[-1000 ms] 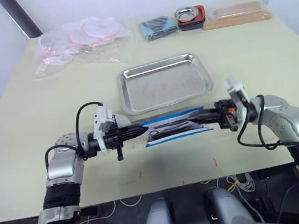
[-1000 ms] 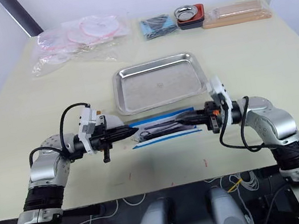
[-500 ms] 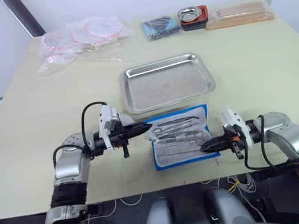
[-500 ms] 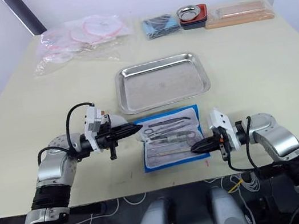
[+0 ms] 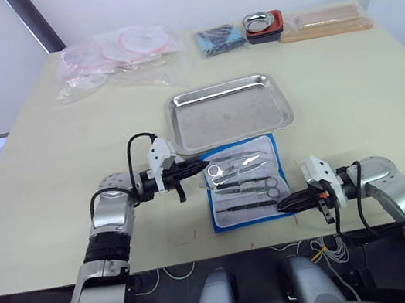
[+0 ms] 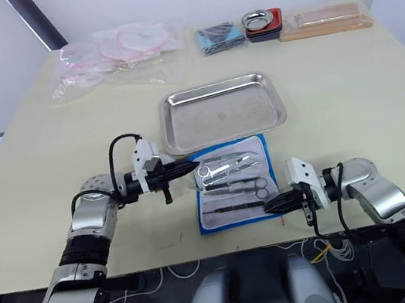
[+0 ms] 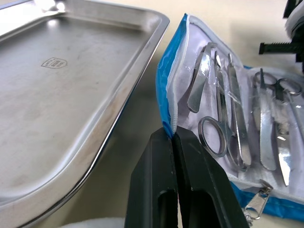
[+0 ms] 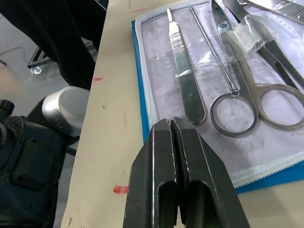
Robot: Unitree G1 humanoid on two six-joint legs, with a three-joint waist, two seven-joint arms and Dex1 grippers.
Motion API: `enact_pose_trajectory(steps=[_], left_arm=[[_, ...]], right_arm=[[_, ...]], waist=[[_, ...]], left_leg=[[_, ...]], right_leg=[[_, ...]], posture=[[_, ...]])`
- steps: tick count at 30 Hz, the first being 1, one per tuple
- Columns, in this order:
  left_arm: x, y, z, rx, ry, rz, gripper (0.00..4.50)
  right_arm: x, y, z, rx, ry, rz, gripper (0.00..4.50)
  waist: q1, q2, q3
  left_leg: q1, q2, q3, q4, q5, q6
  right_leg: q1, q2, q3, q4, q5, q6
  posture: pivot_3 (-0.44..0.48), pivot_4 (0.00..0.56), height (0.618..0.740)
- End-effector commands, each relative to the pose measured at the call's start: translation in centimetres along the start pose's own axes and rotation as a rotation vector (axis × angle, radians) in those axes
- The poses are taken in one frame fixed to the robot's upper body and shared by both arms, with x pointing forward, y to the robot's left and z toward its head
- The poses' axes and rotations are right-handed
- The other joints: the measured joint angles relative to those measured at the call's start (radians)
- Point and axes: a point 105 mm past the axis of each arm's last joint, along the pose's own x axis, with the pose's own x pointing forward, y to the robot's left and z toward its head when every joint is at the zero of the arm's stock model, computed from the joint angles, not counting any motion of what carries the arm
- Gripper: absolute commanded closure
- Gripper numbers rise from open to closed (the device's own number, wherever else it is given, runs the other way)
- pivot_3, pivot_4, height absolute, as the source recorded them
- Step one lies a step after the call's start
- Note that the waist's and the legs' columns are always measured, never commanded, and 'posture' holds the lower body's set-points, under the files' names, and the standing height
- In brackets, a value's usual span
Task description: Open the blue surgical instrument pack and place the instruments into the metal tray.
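Observation:
The blue surgical instrument pack lies open on the table just in front of the metal tray, its grey-white lining facing up. The instruments, scissors, tweezers and slim probes, sit in the lining's slots. My left gripper is shut on the pack's left edge, which it holds lifted beside the tray's rim. My right gripper is shut, its tips lying over the pack's near right corner. The tray holds nothing.
Along the far edge of the table lie clear bags of pink tubing, a dark blue folded bundle, a small metal bowl in a red dish and a tan packet. The table's near edge runs just under my right gripper.
The pack was folded a second ago. My right gripper pulled its flap toward the near edge and laid it open. My left gripper stayed at the left edge.

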Motion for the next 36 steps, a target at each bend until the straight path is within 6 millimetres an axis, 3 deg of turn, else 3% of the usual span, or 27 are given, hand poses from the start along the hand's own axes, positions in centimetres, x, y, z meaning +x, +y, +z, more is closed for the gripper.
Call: enact_pose_trajectory(steps=[1,6,14,30,36], left_arm=[[0.7,-1.2,-3.1,-0.069,0.126,-0.034,4.50],[1.0,-2.3,-3.4,-0.103,0.160,-0.074,4.50],[0.9,-2.9,-3.1,-0.134,0.164,-0.079,4.50],[0.7,-1.7,-4.2,-0.138,0.245,0.016,4.50],[0.9,-2.0,-3.8,-0.155,0.203,-0.003,4.50]], right_arm=[[0.0,0.1,0.0,-0.005,-0.003,-0.005,4.44],[-0.5,0.2,0.6,-0.010,-0.013,-0.008,4.44],[-0.7,1.0,0.2,0.006,0.005,0.008,4.44],[-0.6,1.0,-1.3,-0.006,0.063,-0.006,4.44],[-0.8,0.8,-1.2,-0.001,0.051,-0.035,4.44]], waist=[[0.000,0.003,-0.002],[-0.001,0.005,-0.003],[-0.001,0.005,-0.003],[0.000,0.005,-0.006],[0.000,0.008,-0.011]], left_leg=[[0.001,0.000,0.000,0.000,0.000,0.000],[0.008,-0.003,0.000,-0.003,0.000,0.000],[0.008,-0.004,0.001,-0.003,0.000,0.001],[0.009,-0.004,0.001,-0.003,0.000,0.001],[0.010,-0.004,0.001,-0.003,0.000,0.001]], right_leg=[[0.002,0.000,0.000,0.000,0.000,0.000],[0.007,0.011,0.002,-0.001,-0.003,-0.002],[0.008,0.010,0.004,-0.002,-0.003,-0.003],[0.009,0.010,0.004,-0.002,-0.004,-0.001],[0.009,0.010,0.004,-0.002,-0.005,0.000]], posture=[[0.000,0.150,0.740],[0.000,0.150,0.740],[0.000,0.150,0.740],[0.000,0.150,0.740],[0.000,0.150,0.740]])
